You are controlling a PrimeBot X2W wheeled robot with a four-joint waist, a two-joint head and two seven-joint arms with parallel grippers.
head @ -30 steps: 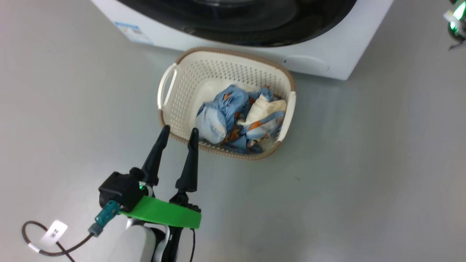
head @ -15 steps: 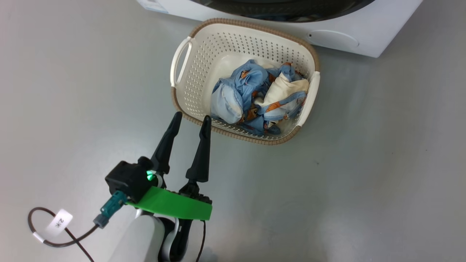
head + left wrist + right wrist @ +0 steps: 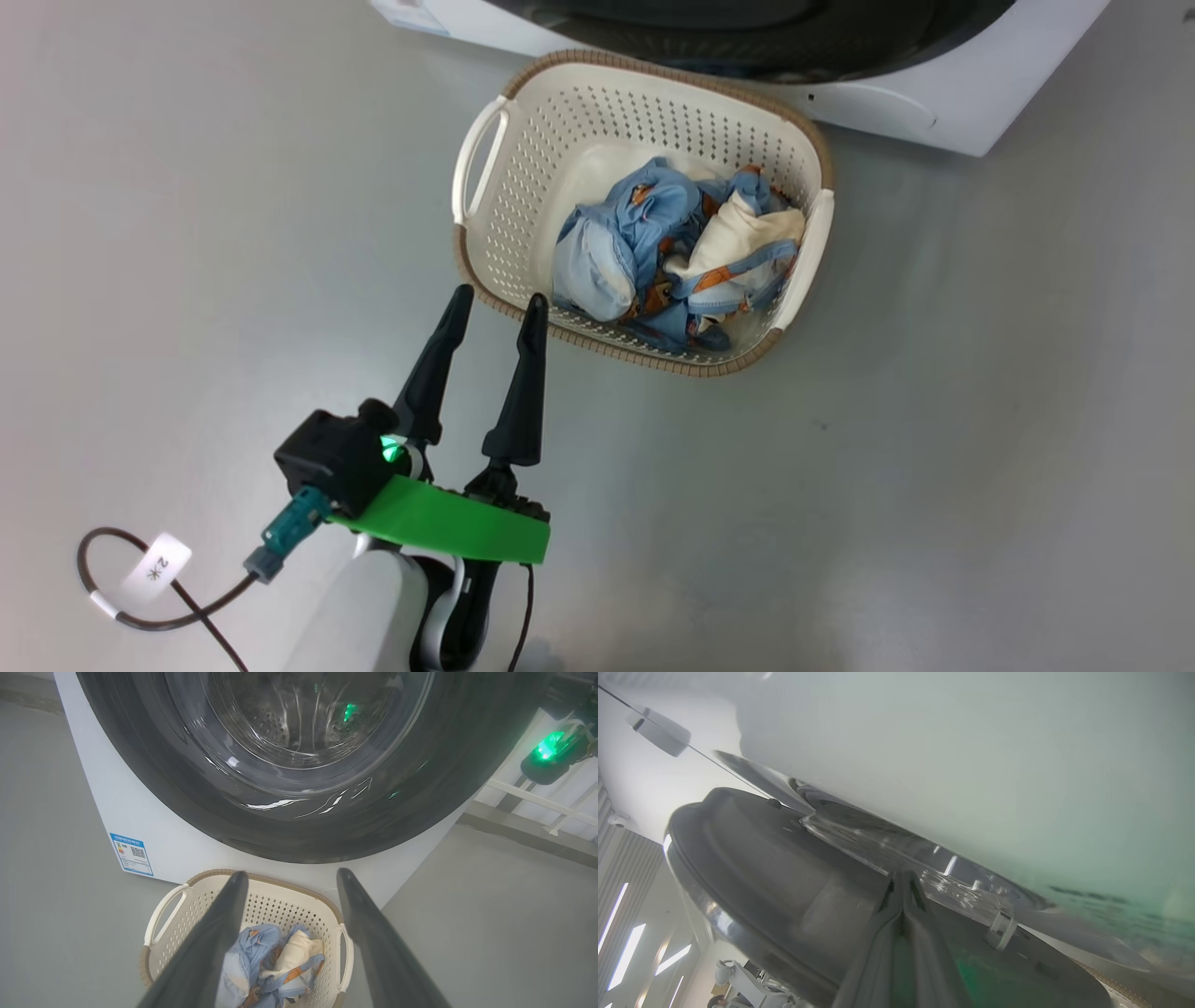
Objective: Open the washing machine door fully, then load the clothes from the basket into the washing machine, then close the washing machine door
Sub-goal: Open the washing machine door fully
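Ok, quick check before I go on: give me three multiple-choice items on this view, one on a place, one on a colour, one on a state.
1. Where are the clothes? A: in the drum. B: in the basket. C: on the floor.
2. What colour is the basket's rim? A: brown. B: green. C: black.
3. How is the left gripper? A: shut on cloth. B: shut on a handle. C: open, holding nothing.
Answers: 1 B, the blue bundle lies inside the perforated walls. 2 A, a brown woven band runs round its top. 3 C, its two fingers stand apart with nothing gripped.
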